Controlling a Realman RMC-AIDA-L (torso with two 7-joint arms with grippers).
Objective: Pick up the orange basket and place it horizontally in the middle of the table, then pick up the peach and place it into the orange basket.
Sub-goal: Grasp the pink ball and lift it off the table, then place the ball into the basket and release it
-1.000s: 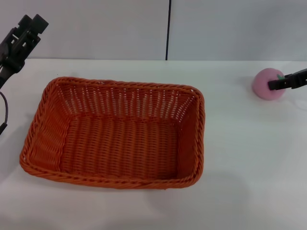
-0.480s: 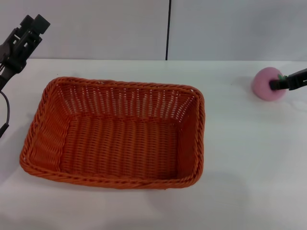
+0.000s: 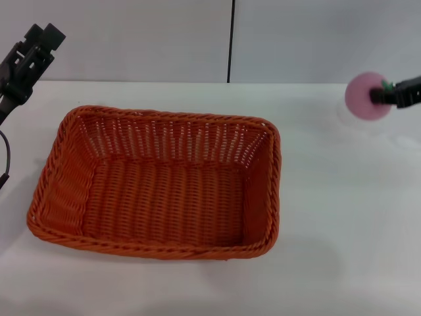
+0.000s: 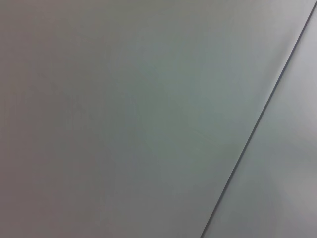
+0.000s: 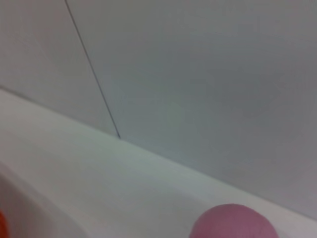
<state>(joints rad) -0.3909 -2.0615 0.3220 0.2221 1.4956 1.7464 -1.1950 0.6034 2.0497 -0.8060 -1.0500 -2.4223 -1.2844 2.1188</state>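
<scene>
The orange basket [image 3: 164,117] lies lengthwise across the middle-left of the white table [image 3: 342,210], with nothing in it. The pink peach [image 3: 364,97] hangs just above the table at the far right, and my right gripper [image 3: 381,94] is shut on it, reaching in from the right edge. The right wrist view shows the top of the peach [image 5: 233,223] with the wall behind it. My left gripper [image 3: 31,54] is raised at the upper left, beyond the basket's far left corner and apart from it. Only wall shows in the left wrist view.
A grey wall with a dark vertical seam [image 3: 231,39] rises behind the table's far edge. White tabletop lies between the basket's right rim and the peach.
The right gripper has risen with the peach, which has come up off the table. The left arm has barely shifted and the basket has not moved.
</scene>
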